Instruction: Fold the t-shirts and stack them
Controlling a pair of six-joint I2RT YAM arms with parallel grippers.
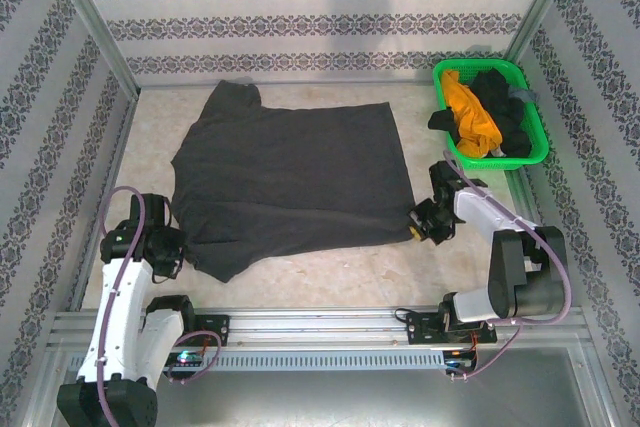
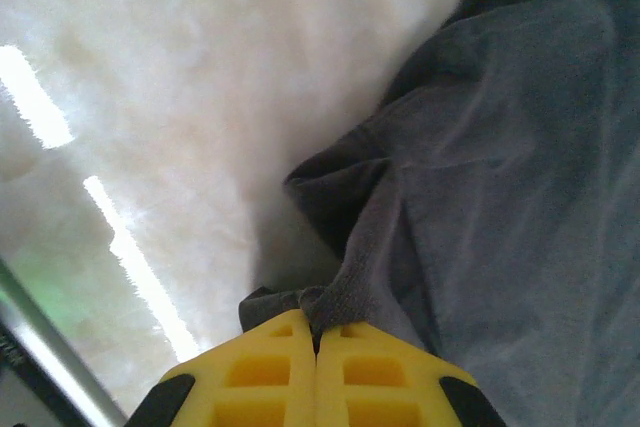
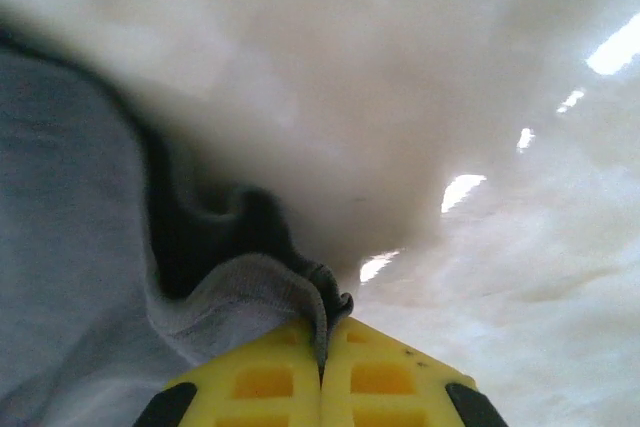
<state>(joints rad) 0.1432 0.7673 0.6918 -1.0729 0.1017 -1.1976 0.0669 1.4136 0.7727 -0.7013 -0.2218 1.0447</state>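
A large charcoal-grey t-shirt (image 1: 290, 182) lies spread flat on the pale table, collar toward the left. My left gripper (image 1: 180, 247) is shut on its near left edge; the wrist view has a fold of grey hem (image 2: 345, 292) pinched between the yellow fingertips (image 2: 262, 367). At the shirt's near right corner my right gripper (image 1: 420, 225) is shut on the cloth, and its wrist view shows the grey hem (image 3: 265, 287) clamped between yellow fingertips (image 3: 395, 372). A mustard-yellow t-shirt (image 1: 470, 112) and a black one (image 1: 500, 107) lie bunched in the basket.
A bright green mesh basket (image 1: 535, 147) stands at the back right, close to the right arm. Metal frame rails (image 1: 320, 325) run along the near edge, and patterned walls enclose the table on three sides. Bare table (image 1: 330, 272) lies in front of the shirt.
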